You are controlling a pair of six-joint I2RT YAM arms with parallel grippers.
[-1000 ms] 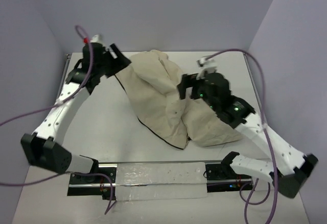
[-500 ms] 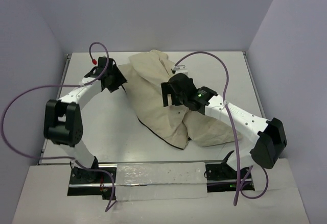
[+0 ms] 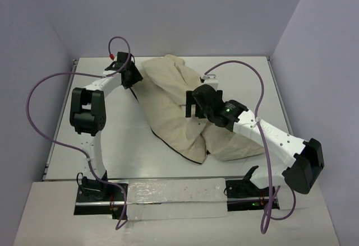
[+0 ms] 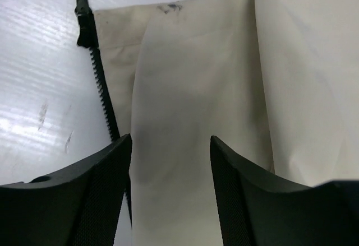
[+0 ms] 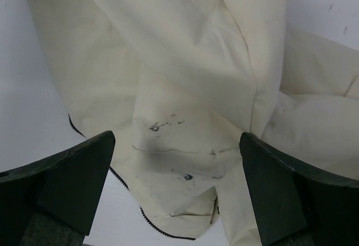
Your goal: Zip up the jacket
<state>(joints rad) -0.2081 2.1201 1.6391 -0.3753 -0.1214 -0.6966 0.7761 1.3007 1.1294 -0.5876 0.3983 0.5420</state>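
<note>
The cream jacket point(image 3: 162, 89) lies crumpled on the white table point(image 3: 112, 139), with a dark zipper edge point(image 3: 176, 149) along its near hem. My left gripper point(image 3: 133, 78) is at the jacket's far left corner. In the left wrist view it point(image 4: 171, 142) stands open over cream fabric, next to a line of black zipper teeth point(image 4: 101, 89) on the table. My right gripper point(image 3: 188, 106) hovers over the jacket's middle. In the right wrist view it point(image 5: 176, 137) is wide open above a smudged panel point(image 5: 179, 145), nothing between its fingers. More zipper teeth point(image 5: 160, 232) run along that panel's lower edge.
Purple cables point(image 3: 33, 106) loop off both arms to the left and right point(image 3: 263, 89). The arms' mounting rail point(image 3: 174, 198) runs along the near edge. Grey walls close the table in on three sides.
The left arm has folded up and its gripper has come in against the jacket's far left corner, jaws a little narrower. The right gripper has come down over the jacket's middle.
</note>
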